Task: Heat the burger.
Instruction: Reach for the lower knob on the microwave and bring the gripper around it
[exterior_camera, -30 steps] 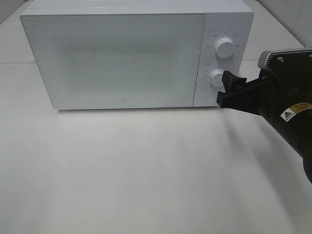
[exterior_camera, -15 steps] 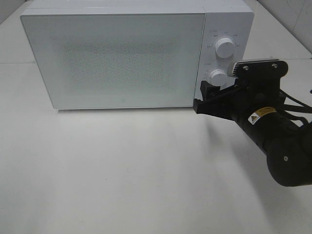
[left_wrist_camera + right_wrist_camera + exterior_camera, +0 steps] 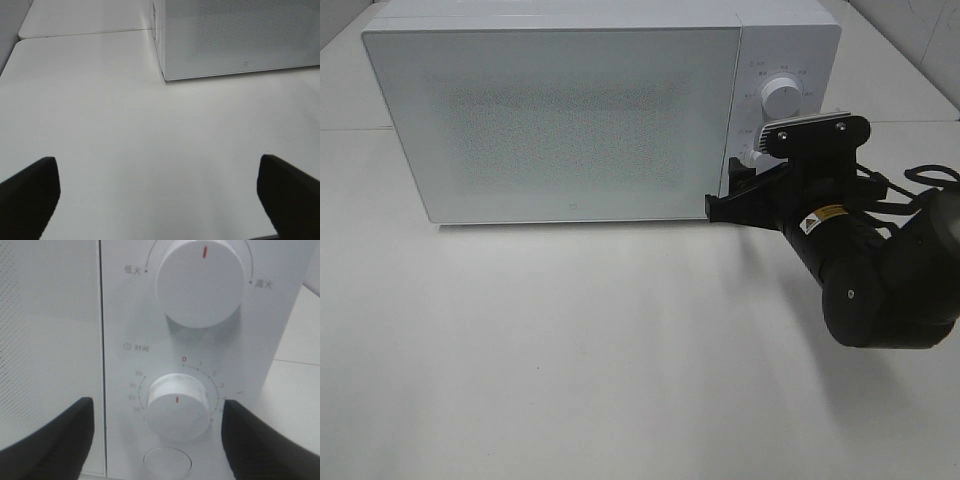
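Right now the burger shows in no view. The door (image 3: 560, 120) of the microwave (image 3: 790, 30) is shut, so the burger may be inside, but that is only a guess. The microwave stands by the far edge of the desk (image 3: 570, 350).

The right jaws are open and hold nothing. One sits on each side of the timer knob (image 3: 177, 407), with a gap on both sides. The knob's red line points at 0, so the step looks like setting the time. To do it well, the right jaws should line up with the knob's middle, squeeze both sides the same, then turn it toward the numbers. They should keep off the power knob (image 3: 200, 282) above and the round button (image 3: 167, 462) below.

The left jaws are wide open and empty over bare desk, well back from the microwave.

The high view shows the whole microwave, but the right arm (image 3: 865, 290) hides most of the timer knob. Only the right wrist view shows the gaps beside the knob.
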